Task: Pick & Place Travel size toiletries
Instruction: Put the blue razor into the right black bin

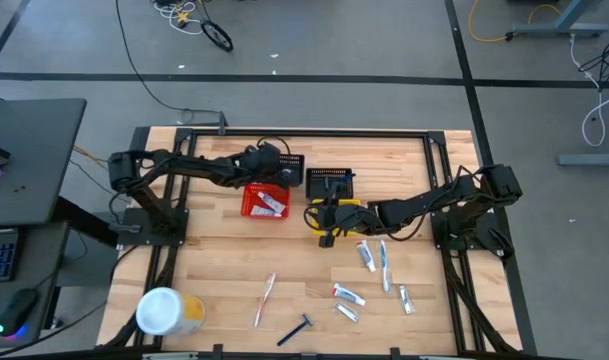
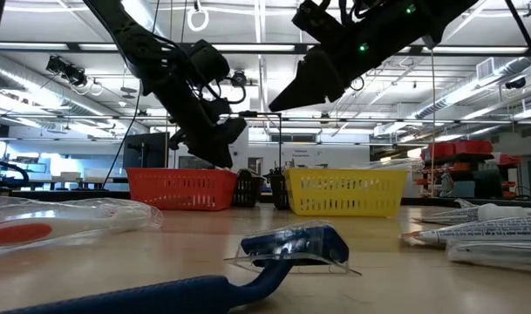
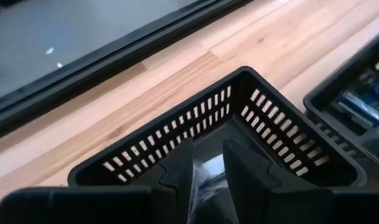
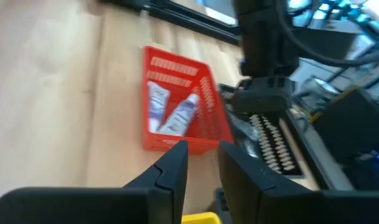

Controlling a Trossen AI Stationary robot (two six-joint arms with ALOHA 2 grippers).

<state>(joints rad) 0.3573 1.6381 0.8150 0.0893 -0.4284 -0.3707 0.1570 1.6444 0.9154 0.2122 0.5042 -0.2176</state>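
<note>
My left gripper [image 1: 282,164] [image 3: 206,169] hangs over a black mesh basket [image 3: 270,130] at the table's far side. It is shut on a glossy clear-wrapped item [image 3: 205,177]. My right gripper [image 1: 325,217] [image 4: 203,163] hovers above the yellow basket [image 1: 336,214], its fingers a little apart with nothing between them. The red basket [image 4: 177,106] holds two white tubes [image 4: 177,115]. Near the front lie white tubes [image 1: 349,294], a white-blue toothbrush [image 1: 384,265], a pink toothbrush [image 1: 264,298] and a dark blue razor [image 1: 294,330]. My left gripper pinches the clear-wrapped item [image 3: 206,180] between its two fingers, coming from above and slanting down into the black basket. Which part of the item it has cannot be told, because the fingers hide most of it. The item hangs clear above the basket's floor.
A second black basket [image 1: 331,183] with a blue item inside stands between the first black basket and the yellow one. A large white-and-yellow canister [image 1: 169,312] lies at the near left corner. Bare wood shows in the table's middle and on its left side.
</note>
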